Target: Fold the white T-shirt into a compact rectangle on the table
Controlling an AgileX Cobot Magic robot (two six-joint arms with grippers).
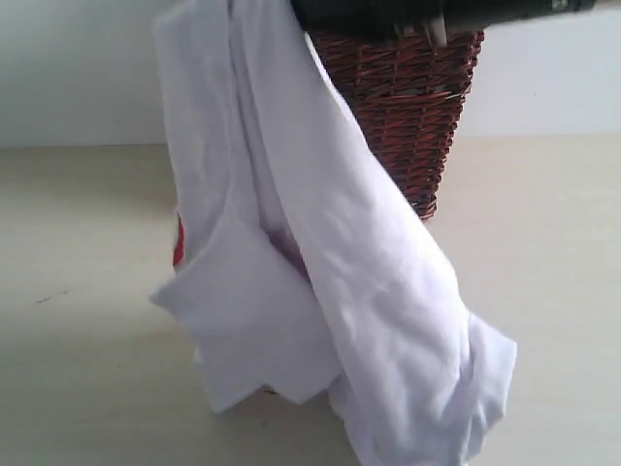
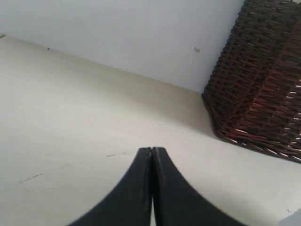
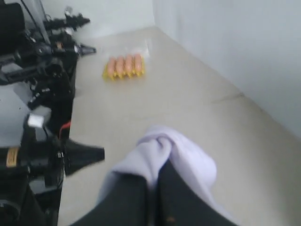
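Plain white wall [image 1: 78,68] behind a dark wicker basket [image 1: 408,107], in soft, even light.

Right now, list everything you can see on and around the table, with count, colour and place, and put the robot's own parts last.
white short-sleeved cotton T-shirt: one, white with a red patch of print, hanging bunched in front of the basket.
dark woven wicker basket: one, reddish-brown, on the table behind the shirt.
pack of orange sausage-like pieces: one, orange in yellow wrap, on the table away from the shirt.
wide pale beige table: one, beige, under everything.
plain wall: one, pale, behind the table.
left gripper: one, black, shut and empty, over bare table near the basket.
right gripper: one, black, shut on the T-shirt.
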